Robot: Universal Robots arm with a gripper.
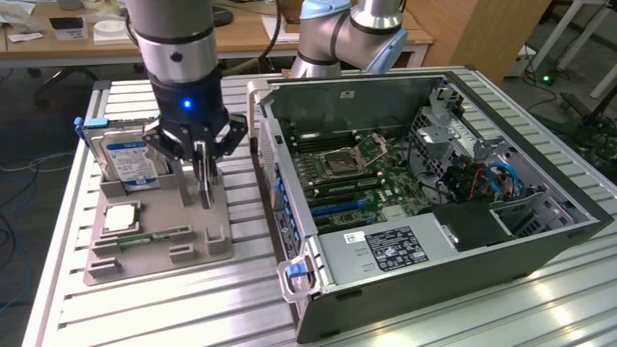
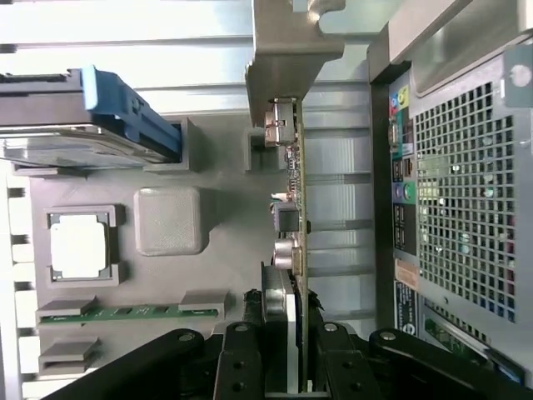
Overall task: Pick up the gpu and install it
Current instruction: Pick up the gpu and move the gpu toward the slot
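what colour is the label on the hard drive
Mostly white with blue bands; the label on the hard drive shows best in the exterior view.

**A robotics lab, rigged for computer assembly**

An industrial robot arm (image 1: 178, 58) stood at a slatted aluminium surface (image 1: 144, 311) that carried an opened computer case (image 1: 463, 282) and a grey parts fixture (image 1: 144, 258). Behind ran a cluttered wooden desk (image 1: 241, 41) and a wooden cabinet (image 1: 482, 29), with loose cables (image 1: 14, 168) on the floor (image 1: 39, 123).
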